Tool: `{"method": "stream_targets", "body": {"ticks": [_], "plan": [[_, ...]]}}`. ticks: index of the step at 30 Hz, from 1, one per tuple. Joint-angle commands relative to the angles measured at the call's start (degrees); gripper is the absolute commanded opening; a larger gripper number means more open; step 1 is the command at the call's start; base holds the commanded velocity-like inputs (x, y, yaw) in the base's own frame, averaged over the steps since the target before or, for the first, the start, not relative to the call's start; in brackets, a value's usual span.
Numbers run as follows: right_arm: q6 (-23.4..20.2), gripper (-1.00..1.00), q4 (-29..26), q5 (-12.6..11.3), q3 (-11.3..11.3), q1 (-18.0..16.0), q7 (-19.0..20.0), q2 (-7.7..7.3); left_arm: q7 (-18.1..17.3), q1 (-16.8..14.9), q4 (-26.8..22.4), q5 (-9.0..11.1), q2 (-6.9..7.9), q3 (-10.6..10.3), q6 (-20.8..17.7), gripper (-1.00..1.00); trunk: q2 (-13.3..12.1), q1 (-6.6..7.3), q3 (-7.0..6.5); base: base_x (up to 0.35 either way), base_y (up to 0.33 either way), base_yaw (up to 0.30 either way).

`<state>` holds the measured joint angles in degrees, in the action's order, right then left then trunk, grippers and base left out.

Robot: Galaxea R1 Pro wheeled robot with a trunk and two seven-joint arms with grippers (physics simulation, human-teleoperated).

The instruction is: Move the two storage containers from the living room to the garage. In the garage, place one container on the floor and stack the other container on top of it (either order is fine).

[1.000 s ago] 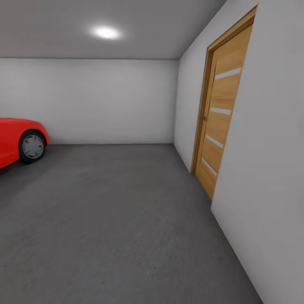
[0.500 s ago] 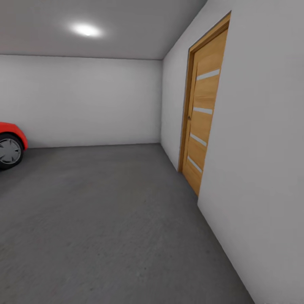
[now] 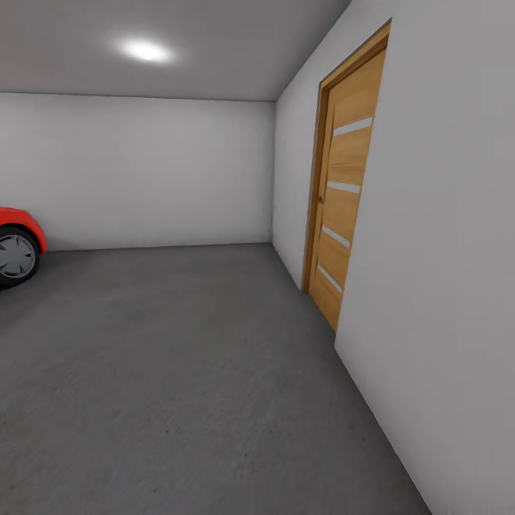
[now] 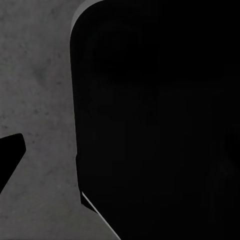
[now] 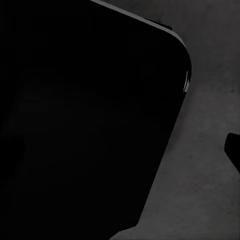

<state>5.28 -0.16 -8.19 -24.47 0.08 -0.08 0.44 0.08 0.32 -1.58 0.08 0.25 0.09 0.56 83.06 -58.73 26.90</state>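
Head view: garage seen from inside, no arm or tub in sight.
Landmark: slatted wooden door [image 3: 343,182], shut, set in the white side wall [image 3: 443,286].
Floor [image 3: 179,372]: dark grey concrete, running bare from the door's foot out to the far white wall [image 3: 136,172].
Car: red car [image 3: 18,243] well apart from the door, across the floor, only its nose and one wheel showing at the frame's edge.
Ceiling lamp [image 3: 145,50]: lit, above and well away from the door.
Left wrist view: large black rounded body [image 4: 160,120] over grey concrete; gripper opening cannot be told.
Right wrist view: similar black mass [image 5: 85,115] over concrete; fingers' spacing cannot be told.
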Motion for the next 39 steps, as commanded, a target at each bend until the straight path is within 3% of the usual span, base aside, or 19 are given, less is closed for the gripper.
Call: {"method": "stream_targets", "body": {"ticks": [1,14,29,39], "plan": [[0.2,1.0,0.0,-0.6,-0.5,0.0,0.0,0.0,0.0,0.0,-0.1,0.0,0.01,0.0,0.1,1.0,0.0,0.0,0.03,0.0,0.0,0.0],[0.2,1.0,0.0,-0.6,-0.5,0.0,0.0,0.0,0.4,0.0,-0.3,0.1,-0.01,0.1,0.0,1.0,0.0,0.0,0.03,0.014,0.0,0.0],[0.2,1.0,0.0,-0.6,-0.5,0.0,0.0,0.0,0.8,0.0,-0.3,0.7,0.28,0.3,-0.7,1.0,0.0,0.0,0.03,0.294,0.0,0.0],[0.2,1.0,0.0,-0.6,-0.5,0.0,0.0,0.0,0.7,0.0,-0.3,3.8,0.98,0.2,-0.8,1.0,0.0,0.0,0.03,0.324,0.0,0.0]]}}
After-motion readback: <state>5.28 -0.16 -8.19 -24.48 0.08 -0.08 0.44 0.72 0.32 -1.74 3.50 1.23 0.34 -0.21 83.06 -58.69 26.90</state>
